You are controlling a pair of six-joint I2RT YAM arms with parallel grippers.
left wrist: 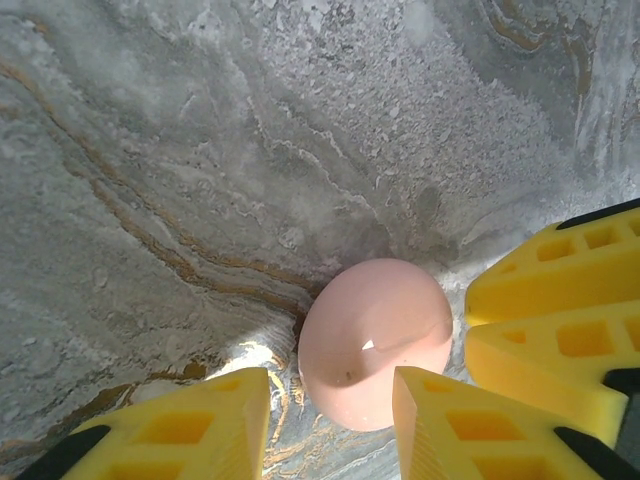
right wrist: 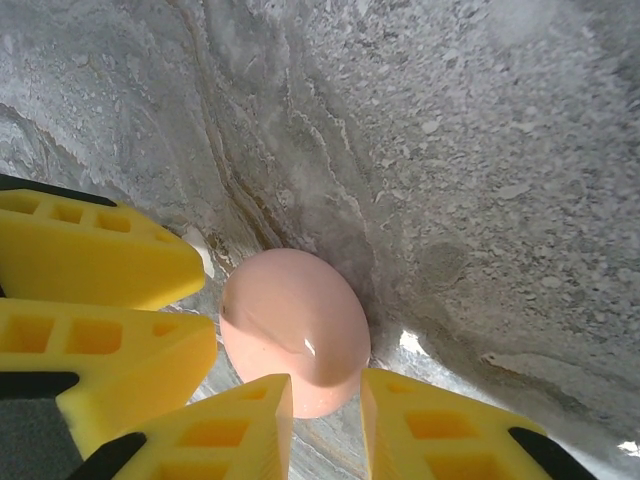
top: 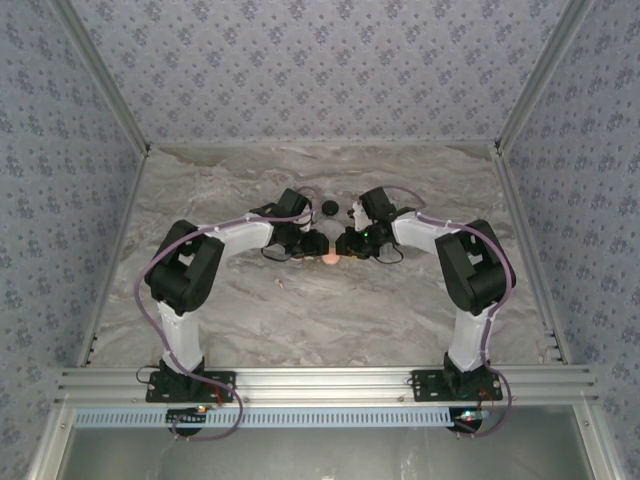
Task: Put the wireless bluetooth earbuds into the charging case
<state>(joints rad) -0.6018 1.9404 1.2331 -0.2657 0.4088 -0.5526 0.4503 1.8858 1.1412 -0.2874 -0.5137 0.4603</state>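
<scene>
The pink charging case point(left wrist: 375, 340) sat, apparently closed, at lower centre on the marble table point(left wrist: 150, 150). It looked smooth, hard, light and slippery. The left gripper point(left wrist: 330, 388) and the right gripper point(right wrist: 325, 385) flanked it with narrow jaws, but contact was unclear. It was best pinched across its widest sides.

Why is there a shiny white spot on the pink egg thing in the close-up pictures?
Left wrist view: light glares off the glossy pink case, with a bright patch on the table beside it. Right wrist view: same glare, plus a dark shadow behind the case. Top view: the case is only a tiny pink dot between the left tool and the right tool.
</scene>
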